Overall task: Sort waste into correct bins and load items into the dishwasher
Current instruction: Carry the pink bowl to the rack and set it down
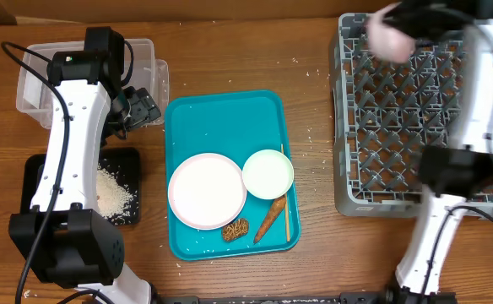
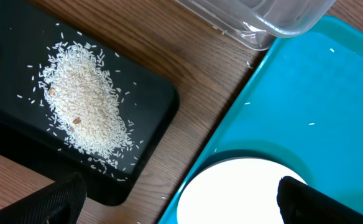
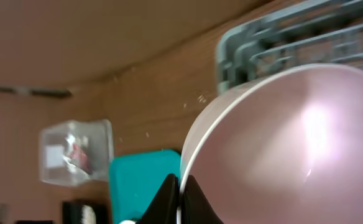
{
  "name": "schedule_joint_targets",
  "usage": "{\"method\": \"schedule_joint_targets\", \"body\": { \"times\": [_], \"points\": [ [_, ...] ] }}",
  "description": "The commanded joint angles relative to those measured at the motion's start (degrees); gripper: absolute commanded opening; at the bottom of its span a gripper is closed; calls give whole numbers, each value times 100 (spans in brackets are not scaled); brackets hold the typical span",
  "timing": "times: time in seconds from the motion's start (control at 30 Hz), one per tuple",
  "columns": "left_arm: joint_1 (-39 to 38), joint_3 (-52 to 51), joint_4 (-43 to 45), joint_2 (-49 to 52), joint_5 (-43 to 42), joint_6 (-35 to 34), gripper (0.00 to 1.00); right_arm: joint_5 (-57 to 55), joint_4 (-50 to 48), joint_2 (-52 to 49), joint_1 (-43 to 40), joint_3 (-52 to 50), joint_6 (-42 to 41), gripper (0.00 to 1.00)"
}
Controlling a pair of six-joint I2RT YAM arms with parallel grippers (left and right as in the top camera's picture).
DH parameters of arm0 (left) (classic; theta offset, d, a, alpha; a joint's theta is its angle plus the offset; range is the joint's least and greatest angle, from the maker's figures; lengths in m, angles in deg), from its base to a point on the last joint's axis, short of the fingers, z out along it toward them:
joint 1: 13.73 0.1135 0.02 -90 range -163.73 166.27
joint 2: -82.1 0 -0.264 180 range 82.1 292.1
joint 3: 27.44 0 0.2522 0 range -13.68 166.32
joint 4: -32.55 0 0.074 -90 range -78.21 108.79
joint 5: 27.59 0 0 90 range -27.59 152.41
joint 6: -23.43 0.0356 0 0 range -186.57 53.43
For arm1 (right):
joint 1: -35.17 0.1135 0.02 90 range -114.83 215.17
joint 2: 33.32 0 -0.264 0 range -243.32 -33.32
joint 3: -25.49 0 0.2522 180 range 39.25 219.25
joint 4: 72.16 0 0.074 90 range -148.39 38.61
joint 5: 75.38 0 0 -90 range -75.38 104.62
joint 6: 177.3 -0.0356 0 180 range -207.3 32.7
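Observation:
My right gripper [image 3: 180, 198] is shut on the rim of a pink bowl [image 3: 281, 143], held high over the far left corner of the grey dishwasher rack [image 1: 398, 127]; the bowl shows blurred in the overhead view [image 1: 390, 34]. My left gripper [image 2: 181, 199] is open and empty, above the table just left of the teal tray [image 1: 187, 118], which holds the pink plate [image 1: 207, 190]. On the tray also lie a pale green bowl [image 1: 268, 173], a carrot [image 1: 268, 219], a wooden stick [image 1: 285, 203] and a brown cookie [image 1: 235, 228].
A black tray [image 1: 40, 181] with a heap of rice [image 2: 85, 109] lies left of the teal tray. A clear plastic bin [image 1: 35, 84] stands at the far left. Rice grains are scattered on the wooden table.

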Motion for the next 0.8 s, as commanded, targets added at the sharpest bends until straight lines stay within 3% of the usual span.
{"method": "schedule_joint_targets", "body": {
  "times": [0.0,0.17,0.5,0.77],
  "points": [
    [-11,-35,2,-28,74,-98,100,1283,-31,238,-660,-216,345,4],
    [-11,-35,2,-28,74,-98,100,2341,-426,238,-1355,-988,750,4],
    [-11,-35,2,-28,74,-98,100,3989,-2481,238,-1493,-2955,704,4],
    [-11,-35,2,-28,74,-98,100,3447,-2520,238,-1532,-3195,673,4]
  ]
}}
